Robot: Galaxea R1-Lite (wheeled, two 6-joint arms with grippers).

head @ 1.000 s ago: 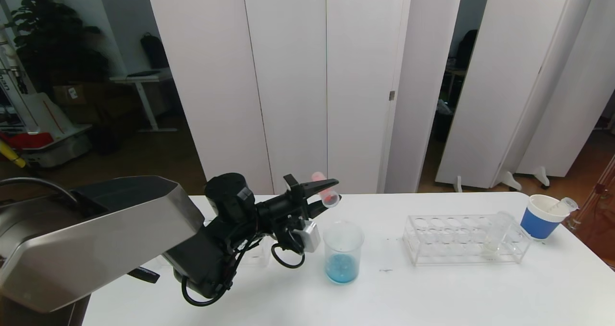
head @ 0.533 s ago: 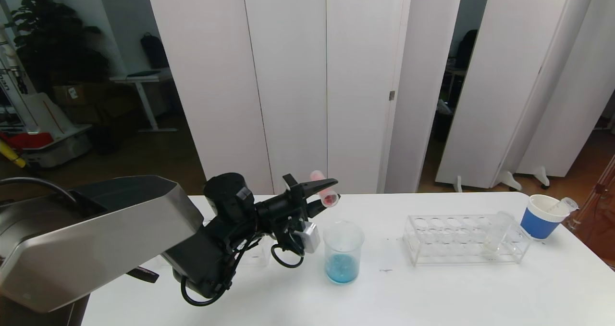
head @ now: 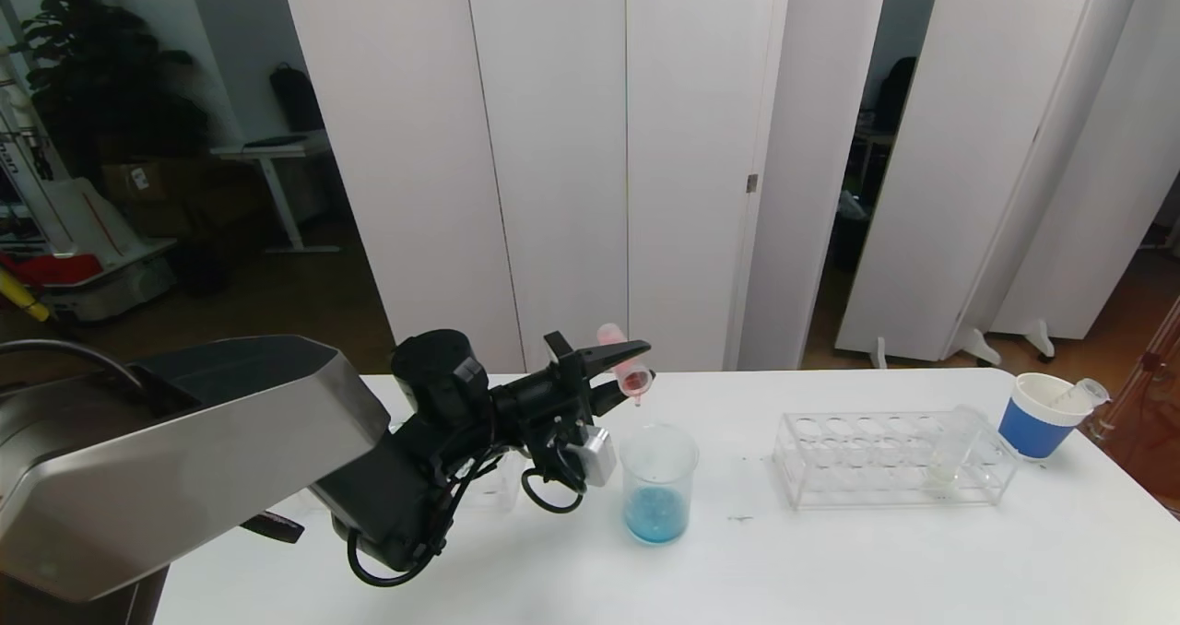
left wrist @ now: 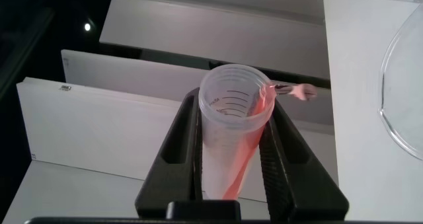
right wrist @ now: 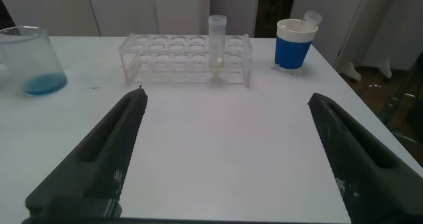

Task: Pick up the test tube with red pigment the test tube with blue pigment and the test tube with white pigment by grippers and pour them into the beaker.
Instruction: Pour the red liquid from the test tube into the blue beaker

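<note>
My left gripper [head: 632, 370] is shut on the test tube with red pigment [head: 620, 359], tilted mouth-down just above the beaker [head: 657, 477]. In the left wrist view, red pigment runs along the tube [left wrist: 234, 118] between the fingers [left wrist: 182, 138] and spills from its lip. The beaker holds blue pigment at its bottom. The test tube with white pigment [head: 949, 445] stands in the clear rack [head: 857, 459]; it also shows in the right wrist view [right wrist: 217, 45]. No tube with blue pigment shows. My right gripper [right wrist: 226, 95] is open and empty over the table.
A white cup with a blue band [head: 1037, 418] stands at the far right, beyond the rack, with an empty clear tube [head: 1085, 393] leaning in it. The table's back edge runs just behind the beaker and rack. White folding panels stand behind the table.
The tube has tipped a little further mouth-down. The red pigment has slid to its mouth and now spills out above the beaker. The left arm has barely moved.
</note>
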